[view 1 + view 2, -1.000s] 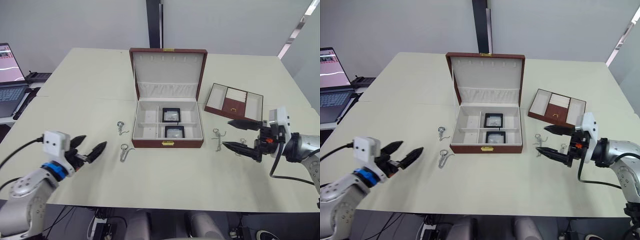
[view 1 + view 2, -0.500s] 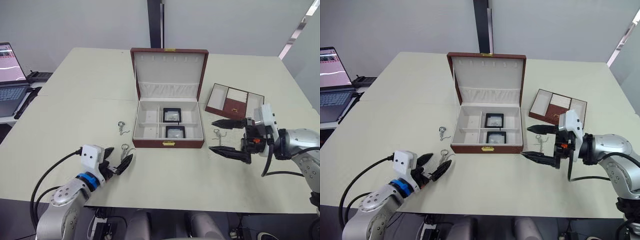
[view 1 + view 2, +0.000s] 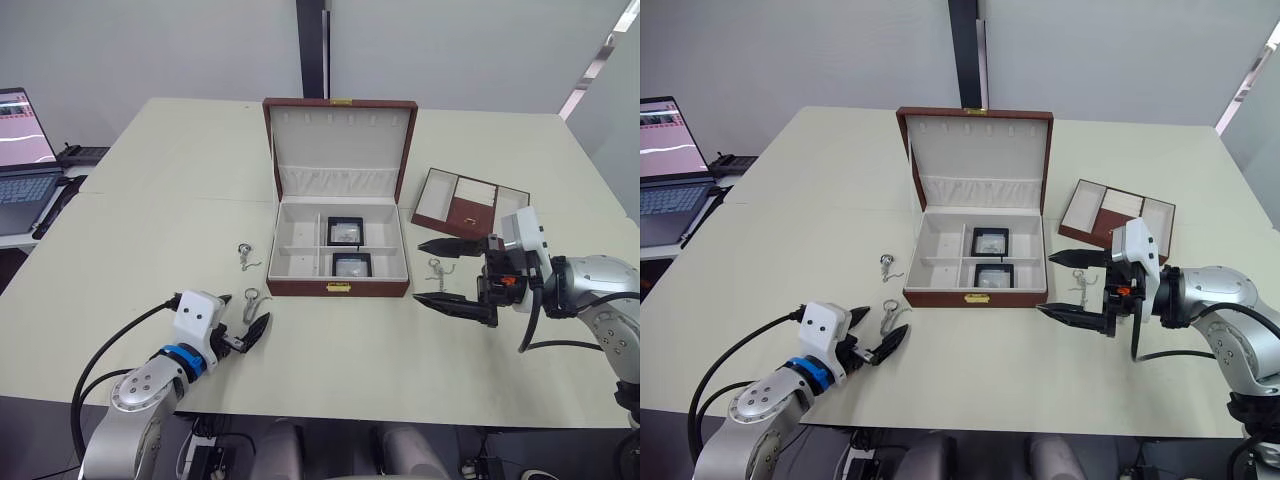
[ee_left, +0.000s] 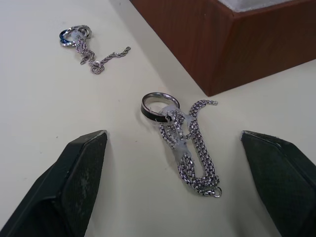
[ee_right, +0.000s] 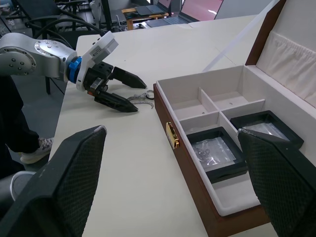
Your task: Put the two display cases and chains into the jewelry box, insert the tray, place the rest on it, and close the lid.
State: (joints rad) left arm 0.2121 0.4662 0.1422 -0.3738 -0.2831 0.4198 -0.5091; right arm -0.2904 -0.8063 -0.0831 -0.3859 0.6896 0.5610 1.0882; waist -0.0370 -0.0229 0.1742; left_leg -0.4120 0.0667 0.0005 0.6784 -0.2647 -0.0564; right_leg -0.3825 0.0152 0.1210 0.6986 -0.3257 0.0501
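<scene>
The left gripper's (image 3: 245,322) fingers (image 4: 81,173) stand apart, low over the surface (image 3: 150,220), with a ringed chain (image 4: 185,143) lying between them — untouched, just beside the front left corner of the jewelry box (image 3: 338,285). A second ringed chain (image 3: 243,255) lies a little farther back on the surface, to the left of the box and apart from it. The right gripper (image 3: 440,272) also has its fingers wide apart, pointing toward the box's right side, with a third chain (image 3: 436,268) on the surface between them. The box sits open, lid (image 3: 339,135) upright, and both display cases (image 3: 344,229) rest in its right-hand compartments, one behind the other. The tray (image 3: 470,203) lies on the surface to the right of the box, close beside it — behind the right gripper. A laptop (image 3: 22,150) stands off the surface's far left edge
</scene>
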